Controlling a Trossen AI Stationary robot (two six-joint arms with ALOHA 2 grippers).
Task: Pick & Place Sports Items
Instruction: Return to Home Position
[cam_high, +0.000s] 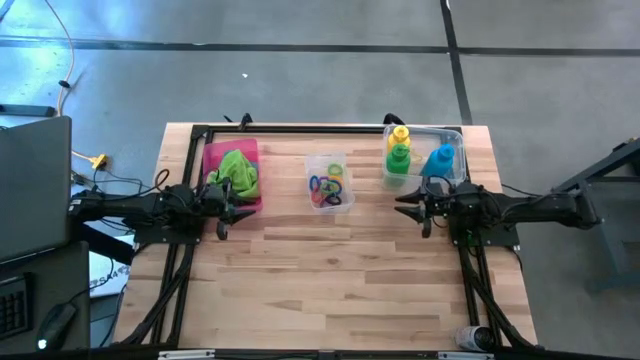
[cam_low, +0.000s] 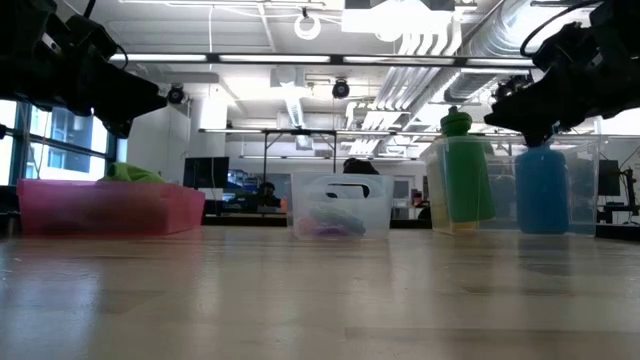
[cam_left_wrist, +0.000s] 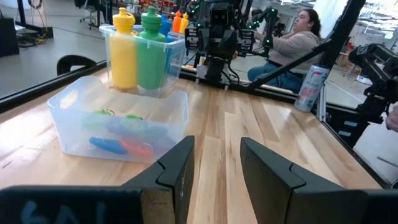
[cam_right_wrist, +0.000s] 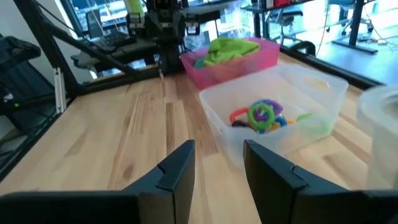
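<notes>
Here, on the far left of the wooden worktop (cam_high: 330, 290), the left hand (cam_left_wrist: 216, 146) hangs above the near edge of the pink tray (cam_high: 208, 160). Its fingers are spread and there is nothing between them. The lime green towel (cam_high: 238, 170) lies bunched in that tray.

At the middle stands a small clear box (cam_high: 330, 160). The coloured elastic rings (cam_high: 328, 190) lie in a heap on its floor.

To the right is a larger clear box (cam_high: 455, 135) with three bottles upright inside. The yellow bottle (cam_high: 400, 134) is at the back, the green bottle (cam_high: 399, 158) is just in front of it, and the blue bottle (cam_high: 440, 160) is beside them on the right.

The right hand (cam_right_wrist: 219, 149) hovers just in front of this box, above the worktop. Its fingers are also spread and it holds nothing. The two hands point toward each other across the middle box.
</notes>
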